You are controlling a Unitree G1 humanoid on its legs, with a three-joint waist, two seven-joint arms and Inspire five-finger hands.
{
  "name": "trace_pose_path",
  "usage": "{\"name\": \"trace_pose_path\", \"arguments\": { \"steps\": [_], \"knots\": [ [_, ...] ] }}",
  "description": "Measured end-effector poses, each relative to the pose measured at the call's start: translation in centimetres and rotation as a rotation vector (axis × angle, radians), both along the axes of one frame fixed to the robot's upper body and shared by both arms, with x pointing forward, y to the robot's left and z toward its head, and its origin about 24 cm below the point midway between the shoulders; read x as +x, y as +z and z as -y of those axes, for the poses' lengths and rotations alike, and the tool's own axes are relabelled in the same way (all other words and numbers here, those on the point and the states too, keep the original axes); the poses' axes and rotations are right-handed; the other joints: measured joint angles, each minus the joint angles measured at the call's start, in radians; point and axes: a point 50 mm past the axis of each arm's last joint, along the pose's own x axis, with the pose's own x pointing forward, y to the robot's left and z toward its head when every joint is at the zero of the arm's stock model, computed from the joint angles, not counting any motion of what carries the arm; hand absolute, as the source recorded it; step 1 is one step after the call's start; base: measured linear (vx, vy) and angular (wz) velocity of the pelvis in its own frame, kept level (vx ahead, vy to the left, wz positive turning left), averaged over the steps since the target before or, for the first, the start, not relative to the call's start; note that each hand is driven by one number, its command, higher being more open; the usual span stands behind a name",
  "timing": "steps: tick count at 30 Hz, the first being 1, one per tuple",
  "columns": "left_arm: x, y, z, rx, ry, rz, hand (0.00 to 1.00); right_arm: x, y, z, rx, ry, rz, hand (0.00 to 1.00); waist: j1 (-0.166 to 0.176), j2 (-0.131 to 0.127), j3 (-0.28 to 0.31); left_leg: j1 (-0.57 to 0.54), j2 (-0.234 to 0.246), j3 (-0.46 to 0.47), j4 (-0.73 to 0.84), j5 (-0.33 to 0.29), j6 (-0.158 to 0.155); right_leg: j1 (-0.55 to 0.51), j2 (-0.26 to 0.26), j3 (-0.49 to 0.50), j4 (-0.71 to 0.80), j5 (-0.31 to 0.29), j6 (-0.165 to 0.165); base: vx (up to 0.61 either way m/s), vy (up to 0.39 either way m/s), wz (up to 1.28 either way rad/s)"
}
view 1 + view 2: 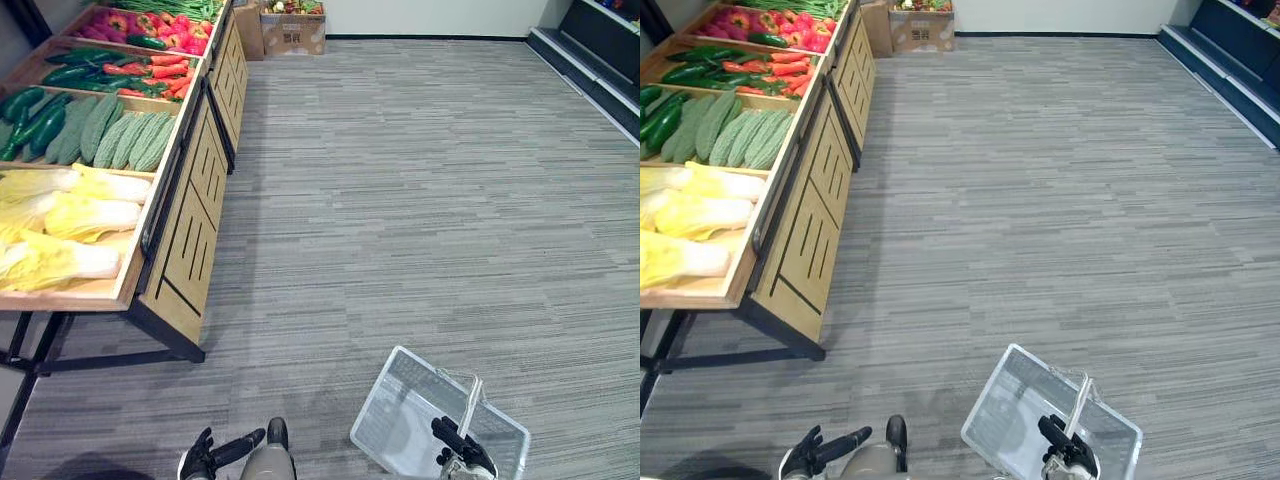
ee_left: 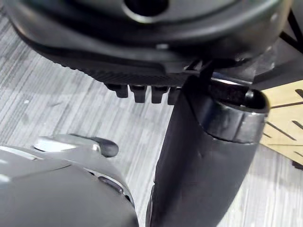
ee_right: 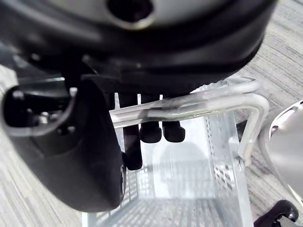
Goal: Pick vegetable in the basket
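A clear plastic basket (image 1: 400, 420) is seen low at the robot's right, tilted and hung by its handle (image 3: 199, 105) over the grey carpeted floor (image 1: 420, 200); whether it touches the floor cannot be told. The handle is gripped by the right hand (image 1: 460, 445), whose dark fingers (image 3: 152, 128) are curled over the clear bar in the right wrist view, with the basket's ribbed walls showing past them.

The left hand (image 1: 212, 455) is held low at the robot's left, near the bottom edge of the head view. Its fingers (image 2: 137, 92) are relaxed and spread, and nothing is grasped by them.

The vegetables are laid out on a wooden produce stand (image 1: 190, 220) well apart from the basket, ahead and to the left. In the nearest compartment pale yellow napa cabbages (image 1: 75, 215) are piled. Behind them, bumpy green bitter gourds (image 1: 125, 138) are set side by side, with dark cucumbers (image 1: 30, 120) just beside them (on the outer side). Farther back, red chillies (image 1: 160, 70) and green ones are mixed, and red peppers (image 1: 170, 28) are heaped beyond. A cardboard box (image 1: 292, 35) stands on the floor at the stand's far end.
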Motion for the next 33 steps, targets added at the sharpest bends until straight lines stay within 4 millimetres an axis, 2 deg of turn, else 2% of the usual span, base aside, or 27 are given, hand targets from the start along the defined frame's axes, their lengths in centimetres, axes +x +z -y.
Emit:
{"name": "trace_pose_path", "arguments": {
  "steps": [1, 2, 3, 5, 9, 14, 15, 31, 33],
  "knots": [
    [-0.5, -0.3, 0.3, -0.006, -0.002, -0.027, 1.0, 0.3, 0.1, -0.3, 0.003, 0.023, 0.012, 0.0, 0.001, 0.014, -0.005, 0.033, 0.014, 0.011, -0.016, 0.0, 0.0, 0.01, 0.009, -0.009, -0.12, -0.005, -0.001, 0.15, 0.035, -0.37],
    [-0.7, -0.3, 0.2, -0.005, -0.003, -0.034, 1.0, 0.2, 0.0, -0.6, 0.014, 0.025, 0.013, 0.0, 0.001, 0.014, -0.009, 0.043, 0.013, 0.015, -0.022, 0.0, 0.0, 0.011, 0.006, -0.012, -0.186, 0.023, -0.002, 0.1, -0.017, -0.32],
    [-0.8, -0.2, -0.3, 0.01, -0.012, -0.036, 1.0, 0.1, -0.1, -1.3, 0.033, 0.025, 0.014, 0.0, 0.001, -0.018, -0.027, 0.056, -0.011, 0.029, -0.035, -0.006, -0.008, -0.01, -0.016, -0.01, -0.266, 0.184, 0.0, 0.08, -0.037, 0.02],
    [-0.9, -0.4, 0.4, -0.006, -0.019, -0.046, 1.0, -1.0, -0.4, -0.6, 0.024, 0.007, -0.021, 0.0, -0.008, 0.017, -0.054, 0.083, 0.003, 0.02, -0.073, -0.014, -0.024, -0.009, 0.001, -0.019, -0.242, 0.182, 0.004, 0.17, -0.046, 0.1],
    [-1.3, -0.6, 0.9, -0.02, -0.012, -0.056, 1.0, -1.4, -0.4, -0.1, 0.022, -0.016, -0.035, 0.0, -0.009, 0.039, -0.067, 0.106, 0.006, 0.035, -0.102, -0.013, -0.029, -0.007, 0.007, -0.012, -0.24, 0.173, 0.006, 0.11, -0.029, -0.14],
    [-1.3, -0.5, 0.6, -0.011, -0.013, -0.055, 1.0, -1.6, -0.5, -0.3, 0.026, -0.017, -0.041, 0.0, -0.008, 0.024, -0.068, 0.127, -0.006, 0.038, -0.119, -0.021, -0.04, -0.007, -0.007, -0.013, -0.224, 0.162, 0.019, 0.02, 0.042, 0.0],
    [-2.3, -0.6, 0.2, 0.002, -0.029, -0.089, 1.0, -1.8, -0.7, -0.6, 0.017, 0.06, -0.082, 0.0, -0.002, -0.01, -0.088, 0.137, -0.072, 0.034, -0.161, -0.014, -0.014, -0.02, -0.064, -0.019, -0.221, 0.16, 0.043, 0.0, 0.0, 0.0],
    [-2.1, -0.6, 0.1, 0.014, -0.064, -0.09, 1.0, -1.8, -0.7, -0.6, 0.017, 0.043, -0.087, 0.0, -0.006, -0.015, -0.085, 0.137, -0.081, 0.016, -0.161, -0.016, -0.011, -0.008, -0.069, -0.033, -0.23, 0.161, 0.045, -0.01, 0.003, 0.03],
    [-2.0, -0.5, 0.0, 0.016, -0.063, -0.088, 1.0, -1.6, -0.6, -0.3, 0.016, 0.014, -0.076, 0.0, -0.003, -0.017, -0.079, 0.139, -0.092, 0.022, -0.161, -0.043, -0.003, -0.034, -0.089, -0.016, -0.188, 0.141, 0.061, 0.0, 0.036, -0.18]
  ]
}}
